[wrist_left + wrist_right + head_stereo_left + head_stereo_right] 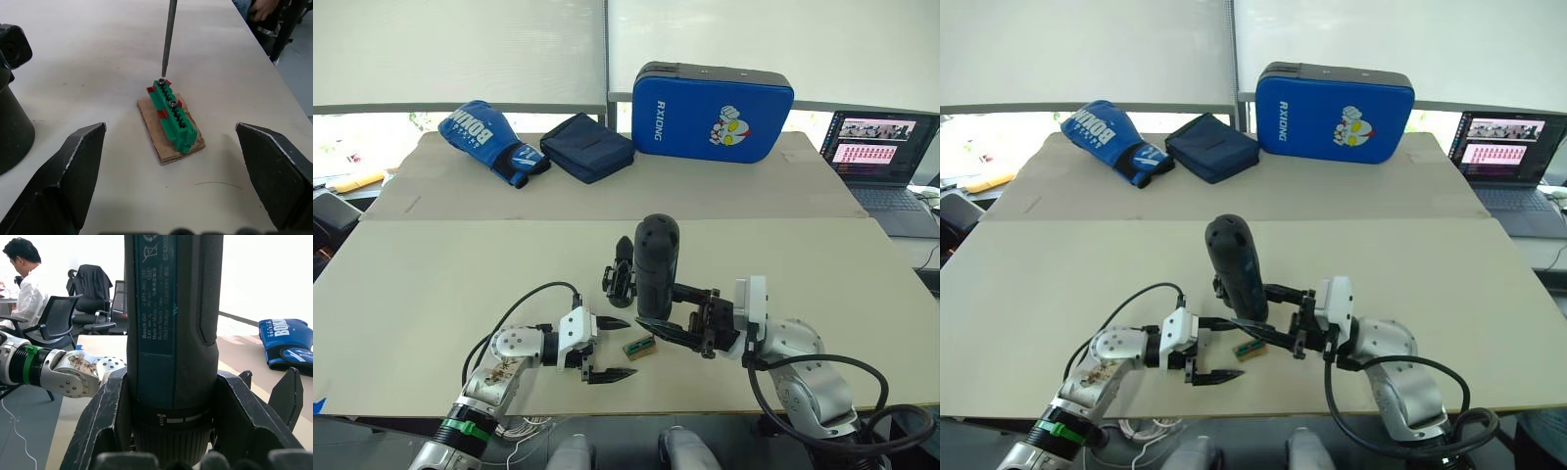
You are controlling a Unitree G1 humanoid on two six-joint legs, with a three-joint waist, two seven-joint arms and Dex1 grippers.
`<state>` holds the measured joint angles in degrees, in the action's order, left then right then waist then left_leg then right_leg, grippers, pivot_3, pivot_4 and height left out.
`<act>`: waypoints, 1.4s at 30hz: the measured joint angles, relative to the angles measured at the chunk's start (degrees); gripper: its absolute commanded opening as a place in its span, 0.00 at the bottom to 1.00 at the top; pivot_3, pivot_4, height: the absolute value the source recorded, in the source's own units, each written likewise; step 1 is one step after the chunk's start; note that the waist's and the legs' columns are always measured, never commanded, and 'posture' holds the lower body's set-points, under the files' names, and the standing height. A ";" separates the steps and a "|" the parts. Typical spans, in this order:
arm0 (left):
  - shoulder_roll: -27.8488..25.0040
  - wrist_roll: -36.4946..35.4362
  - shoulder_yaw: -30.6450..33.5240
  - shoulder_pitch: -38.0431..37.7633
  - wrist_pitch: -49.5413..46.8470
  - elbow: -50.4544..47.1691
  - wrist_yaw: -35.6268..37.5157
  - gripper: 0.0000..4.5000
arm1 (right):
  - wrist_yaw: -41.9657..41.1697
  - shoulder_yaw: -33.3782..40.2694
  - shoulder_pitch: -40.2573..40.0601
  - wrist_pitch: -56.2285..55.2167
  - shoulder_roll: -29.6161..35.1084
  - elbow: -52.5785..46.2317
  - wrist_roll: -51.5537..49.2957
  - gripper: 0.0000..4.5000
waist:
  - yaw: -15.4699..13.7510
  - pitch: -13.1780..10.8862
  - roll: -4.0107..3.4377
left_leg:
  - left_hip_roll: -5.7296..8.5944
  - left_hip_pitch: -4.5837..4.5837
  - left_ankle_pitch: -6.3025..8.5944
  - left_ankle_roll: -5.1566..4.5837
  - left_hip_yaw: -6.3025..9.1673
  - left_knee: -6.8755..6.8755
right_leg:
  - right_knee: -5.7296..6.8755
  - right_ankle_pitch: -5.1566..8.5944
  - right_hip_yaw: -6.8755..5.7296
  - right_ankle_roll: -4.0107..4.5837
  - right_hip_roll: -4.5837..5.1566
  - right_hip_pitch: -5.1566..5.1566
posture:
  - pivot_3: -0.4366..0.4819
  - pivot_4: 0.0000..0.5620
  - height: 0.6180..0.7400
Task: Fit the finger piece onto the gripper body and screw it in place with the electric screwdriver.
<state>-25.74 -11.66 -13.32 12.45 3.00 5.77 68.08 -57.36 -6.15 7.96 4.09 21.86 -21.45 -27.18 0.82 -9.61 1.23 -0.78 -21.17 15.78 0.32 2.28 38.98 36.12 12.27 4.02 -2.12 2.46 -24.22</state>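
The electric screwdriver (656, 259) stands upright, rounded end up, with my right gripper (658, 309) shut around its lower body (171, 333). Its thin bit (169, 34) points down at a screw head on the end of a small green-and-tan block (173, 117) lying on the table. My left gripper (617, 348) is open just left of that block, one finger (73, 166) on each side of it and not touching. The gripper body (619, 276) stands behind the block, next to the screwdriver, one pointed finger up. The finger piece is on the gripper body.
At the table's back lie a blue boxing glove (489, 139), a navy pouch (587, 147) and a blue strike pad (712, 110). A laptop (881, 147) sits at the far right. In the right wrist view, a seated person (24, 281) and office chairs show beyond the table.
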 measured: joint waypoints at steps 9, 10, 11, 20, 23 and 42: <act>0.00 0.00 0.00 -0.12 0.35 0.01 -0.01 1.00 | -0.02 -0.03 0.00 0.00 -0.03 0.24 0.03 0.42 | 0.00 0.00 0.00 | 0.00 0.00 0.00 0.00 0.00 0.00 | 0.00 0.00 0.00 0.00 0.00 0.00 | 0.48 0.27 1.00; 0.00 0.00 0.00 -0.13 0.35 0.01 -0.01 1.00 | -0.02 -0.04 0.00 -0.01 -0.04 0.24 0.03 0.42 | 0.00 0.00 0.00 | 0.00 0.00 0.00 0.00 0.00 0.00 | 0.00 0.00 0.00 0.00 0.00 0.00 | 0.48 0.27 1.00; 0.00 0.00 0.00 -0.14 0.36 0.01 -0.02 1.00 | -0.02 -0.05 0.01 0.00 -0.04 0.24 0.03 0.42 | 0.00 0.00 0.00 | 0.00 0.00 0.00 0.00 0.00 0.00 | 0.00 0.00 0.00 0.00 0.00 0.00 | 0.48 0.27 1.00; 0.01 -0.02 0.00 -0.59 0.64 0.00 -0.21 1.00 | -0.04 -0.28 0.03 0.00 -0.13 0.26 0.03 0.42 | 0.06 0.01 -0.01 | -0.01 0.01 0.00 0.00 0.00 -0.01 | 0.00 0.00 0.00 0.00 0.00 0.00 | 0.48 0.27 1.00; 0.01 -0.03 0.00 -0.69 0.66 -0.02 -0.35 1.00 | -0.04 -0.33 0.10 0.00 -0.16 0.41 0.03 0.42 | 0.08 0.01 -0.02 | -0.01 0.01 0.00 0.00 0.00 -0.01 | 0.00 0.00 0.00 0.00 0.00 0.01 | 0.48 0.27 1.00; 0.02 -0.05 -0.14 -1.23 0.80 -0.26 -0.67 1.00 | -0.12 -1.11 0.39 0.00 -0.28 0.69 0.00 0.42 | 0.13 0.05 -0.06 | -0.01 0.03 0.00 0.00 0.00 -0.02 | 0.00 0.00 0.00 0.00 -0.01 0.01 | 0.48 0.27 1.00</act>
<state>-25.72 -11.72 -13.46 11.22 3.81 5.51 67.41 -57.47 -7.26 8.35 4.09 21.57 -20.76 -27.17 0.95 -9.55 1.17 -0.80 -21.14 15.78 0.32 2.28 38.96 36.12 12.27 4.02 -2.12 2.45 -24.21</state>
